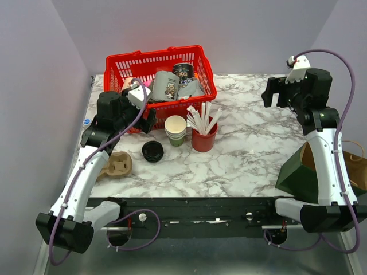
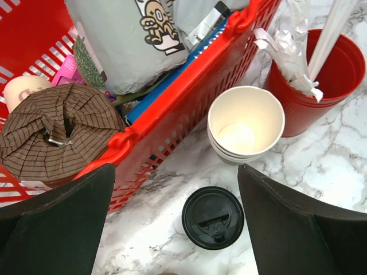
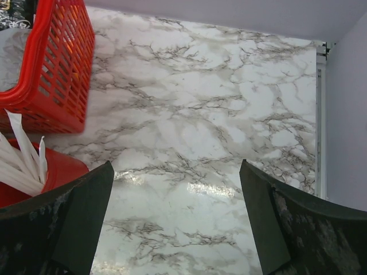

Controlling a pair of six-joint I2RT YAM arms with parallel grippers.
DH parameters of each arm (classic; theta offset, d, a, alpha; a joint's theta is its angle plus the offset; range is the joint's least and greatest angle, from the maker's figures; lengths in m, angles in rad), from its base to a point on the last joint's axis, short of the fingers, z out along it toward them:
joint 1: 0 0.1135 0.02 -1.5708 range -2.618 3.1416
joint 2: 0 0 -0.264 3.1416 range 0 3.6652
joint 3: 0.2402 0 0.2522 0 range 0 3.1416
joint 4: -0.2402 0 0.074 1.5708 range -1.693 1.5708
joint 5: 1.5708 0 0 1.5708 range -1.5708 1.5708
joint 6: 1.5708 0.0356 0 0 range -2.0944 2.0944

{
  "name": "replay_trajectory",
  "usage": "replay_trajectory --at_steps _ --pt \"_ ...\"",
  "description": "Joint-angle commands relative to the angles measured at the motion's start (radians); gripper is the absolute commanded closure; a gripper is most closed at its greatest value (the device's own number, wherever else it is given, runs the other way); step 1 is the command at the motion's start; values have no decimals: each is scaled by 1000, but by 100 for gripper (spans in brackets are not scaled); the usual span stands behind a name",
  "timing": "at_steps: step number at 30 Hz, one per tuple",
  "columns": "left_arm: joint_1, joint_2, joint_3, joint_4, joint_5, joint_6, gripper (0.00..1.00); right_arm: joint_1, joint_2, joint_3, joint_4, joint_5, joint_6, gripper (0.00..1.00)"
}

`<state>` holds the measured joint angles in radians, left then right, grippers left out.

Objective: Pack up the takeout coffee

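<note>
No words, numbers or brand names can be read in any view.

- Grey pouch (image 2: 123, 57) in the basket (image 2: 172, 109): carries a printed cartoon figure (image 2: 153, 16) in brown and cream. No lettering around it is legible.
- Dark container (image 1: 183, 72) at the back of the basket: has pale markings on its side, too small to read.
- Lid (image 2: 213, 217) on the surface (image 2: 321, 166): has raised moulding on top, and no characters can be made out.
</note>
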<state>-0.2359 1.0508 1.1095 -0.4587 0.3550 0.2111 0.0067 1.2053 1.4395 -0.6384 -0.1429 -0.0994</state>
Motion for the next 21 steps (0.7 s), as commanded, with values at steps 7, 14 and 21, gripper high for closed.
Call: replay_trajectory --at_steps 7,14,21 --pt "35 195 162 -179 -188 -90 21 -4 -21 -4 -119 -332 -321 0" --pt "43 255 134 -135 -197 -65 100 -2 7 -5 -156 -415 -381 29" --pt "44 359 203 -124 -212 -59 100 -1 34 10 -175 -449 -388 33"
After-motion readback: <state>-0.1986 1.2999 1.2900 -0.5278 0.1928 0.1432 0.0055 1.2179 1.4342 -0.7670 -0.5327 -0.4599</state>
